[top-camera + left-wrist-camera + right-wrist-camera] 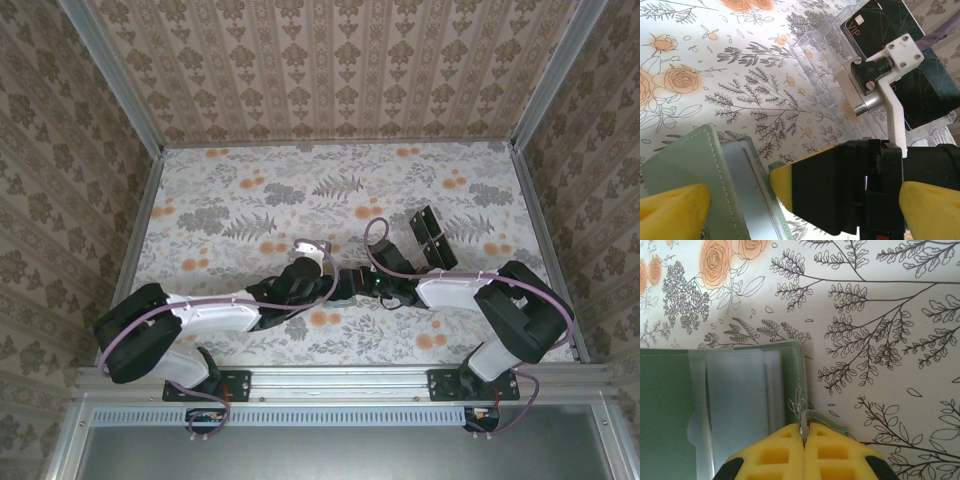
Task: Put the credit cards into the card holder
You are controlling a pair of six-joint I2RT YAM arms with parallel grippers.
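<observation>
r gripper [803,442]: jaws fully closed, a thin edge flap of the card holder [740,390] pinched betw. the yellow tips at bottom centre of the r wrist frame. holder is seen lying open and flat on the floral table cover [250,190], clear inner sleeve facing up, at lower left of that frame. no card is seen in the sleeve.

l gripper [805,202]: jaws spread wide, nothing held. in the l wrist frame its yellow fingers sit at the lower left and lower right corners, w/ the r gripper's black body betw. them. holder is at lower left there, partly behind the finger.

credit cards [880,25]: black, stood tilted in a clear tiered rack [820,47], upper right of the l wrist frame. in the top view the rack is right of and slightly above the two wrists, near but apart.

key relation (judged): cards lie to the upper right of the free l gripper, beyond the r gripper. exact long axis cannot be told, as part is covered by a white bracket. r arm base is nearer the rack, but the r hand is occupied w/ the holder, so the pick is expected from the r arm once it lets go. task judged early: no card placed yet.
</observation>
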